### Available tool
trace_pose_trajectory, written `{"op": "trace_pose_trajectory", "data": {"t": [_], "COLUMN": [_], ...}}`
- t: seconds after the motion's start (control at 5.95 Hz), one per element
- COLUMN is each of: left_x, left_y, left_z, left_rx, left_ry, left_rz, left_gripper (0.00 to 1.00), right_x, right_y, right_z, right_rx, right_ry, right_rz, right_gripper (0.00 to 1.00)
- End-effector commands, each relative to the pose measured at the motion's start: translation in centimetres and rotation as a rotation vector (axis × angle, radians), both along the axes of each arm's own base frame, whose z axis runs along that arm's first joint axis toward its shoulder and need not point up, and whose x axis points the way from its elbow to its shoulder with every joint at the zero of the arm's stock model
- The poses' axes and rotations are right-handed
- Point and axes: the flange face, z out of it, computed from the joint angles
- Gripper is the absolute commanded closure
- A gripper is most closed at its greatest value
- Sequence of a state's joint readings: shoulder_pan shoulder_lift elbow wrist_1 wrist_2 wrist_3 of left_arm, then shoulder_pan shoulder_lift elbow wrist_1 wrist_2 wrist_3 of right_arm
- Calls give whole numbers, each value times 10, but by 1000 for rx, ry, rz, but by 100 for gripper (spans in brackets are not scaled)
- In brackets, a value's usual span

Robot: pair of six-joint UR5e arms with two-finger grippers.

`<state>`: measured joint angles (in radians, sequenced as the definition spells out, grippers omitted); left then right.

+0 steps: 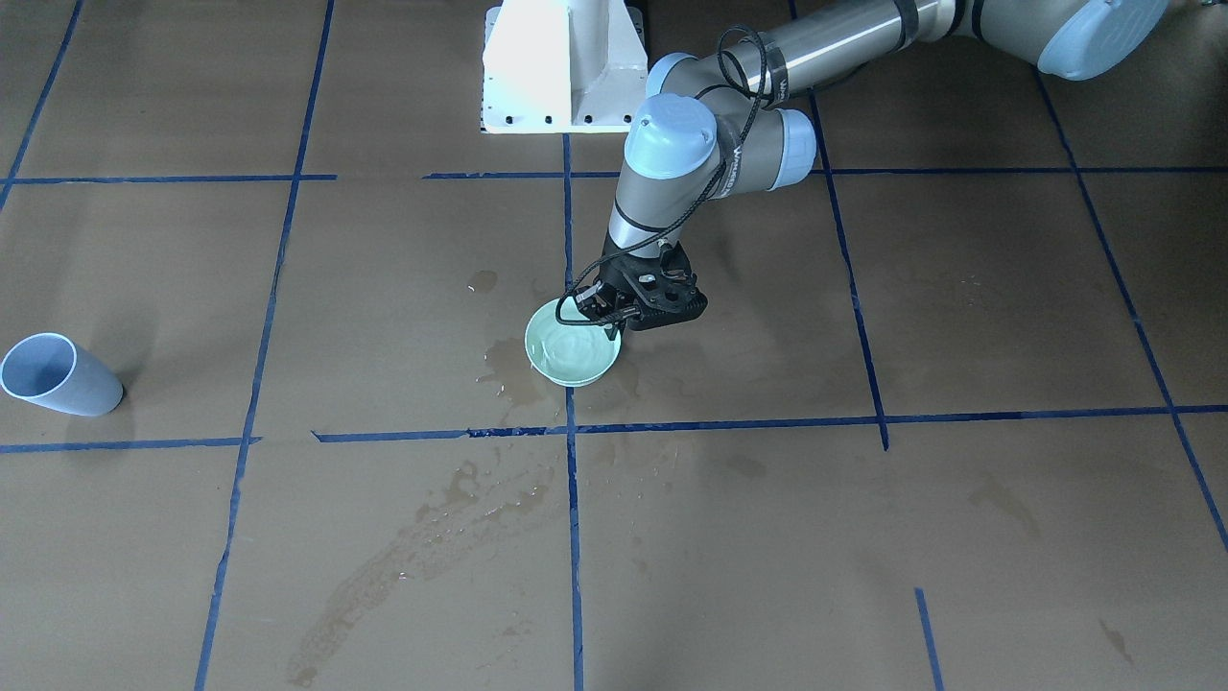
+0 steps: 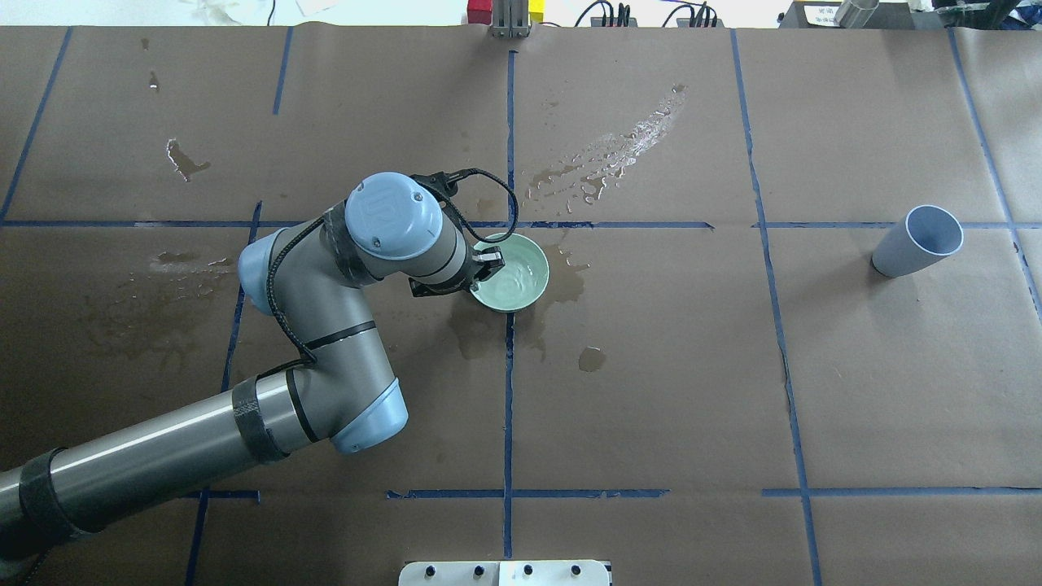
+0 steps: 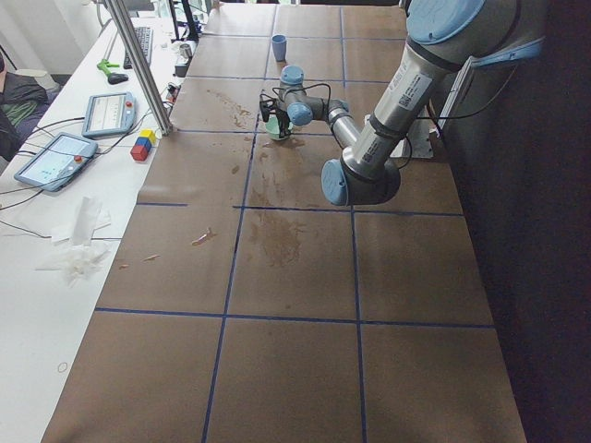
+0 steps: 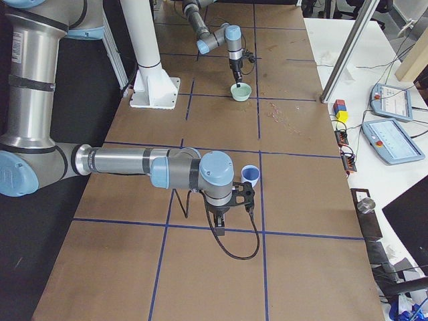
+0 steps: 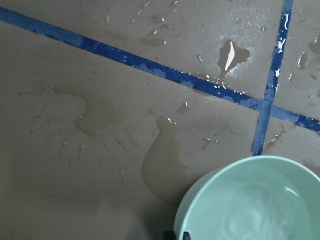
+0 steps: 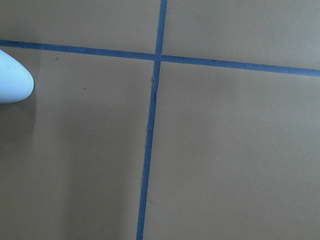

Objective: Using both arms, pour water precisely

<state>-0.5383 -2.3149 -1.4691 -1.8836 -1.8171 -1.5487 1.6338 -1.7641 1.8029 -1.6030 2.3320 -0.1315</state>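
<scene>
A pale green bowl point(image 1: 566, 350) stands near the table's middle, and rippled water point(image 5: 255, 215) shimmers inside it. My left gripper point(image 1: 611, 321) is shut on the bowl's rim on the robot's left, one finger inside and one outside. The overhead view shows the same grip on the bowl point(image 2: 517, 281). A light blue cup point(image 2: 916, 242) stands far off on the robot's right. My right gripper point(image 4: 219, 215) shows only in the exterior right view, low beside the cup point(image 4: 249, 175); I cannot tell whether it is open or shut. The cup's edge point(image 6: 12, 80) shows in the right wrist view.
Dark wet blotches point(image 1: 432, 537) and a glistening spill streak point(image 2: 610, 155) mark the brown paper around the bowl. The white pedestal point(image 1: 561, 67) stands behind the bowl. Tablets point(image 3: 65, 157), coloured blocks point(image 3: 142, 145) and a metal post point(image 3: 138, 65) line the operators' side.
</scene>
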Motion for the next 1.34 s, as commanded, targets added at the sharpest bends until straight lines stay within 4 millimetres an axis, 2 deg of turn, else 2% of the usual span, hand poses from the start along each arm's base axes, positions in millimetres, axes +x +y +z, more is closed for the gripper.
{"op": "trace_pose_trajectory", "data": {"t": [0.0,0.17,0.34,0.5,0.67,1.01,1.18], "left_x": [-53,-101,-139,-183,-236,-337,-381], "left_y": [-20,-30,-45,-68,-83,-88,-80], "left_z": [-4,8,24,60,97,178,222], "left_rx": [-28,-38,28,53,88,122,150], "left_ry": [52,82,70,45,27,12,6], "left_rz": [11,34,77,105,138,177,186], "left_gripper": [100,100,100,100,100,100,100], "right_x": [0,0,0,0,-1,-1,-1], "right_y": [0,0,0,-1,-1,-1,-1], "right_z": [0,0,0,-1,-1,-1,-2], "right_rx": [0,0,0,3,3,3,4], "right_ry": [2,3,2,1,-1,-1,-1], "right_rz": [0,0,0,0,-2,-2,-2], "right_gripper": [0,0,0,0,0,0,0]}}
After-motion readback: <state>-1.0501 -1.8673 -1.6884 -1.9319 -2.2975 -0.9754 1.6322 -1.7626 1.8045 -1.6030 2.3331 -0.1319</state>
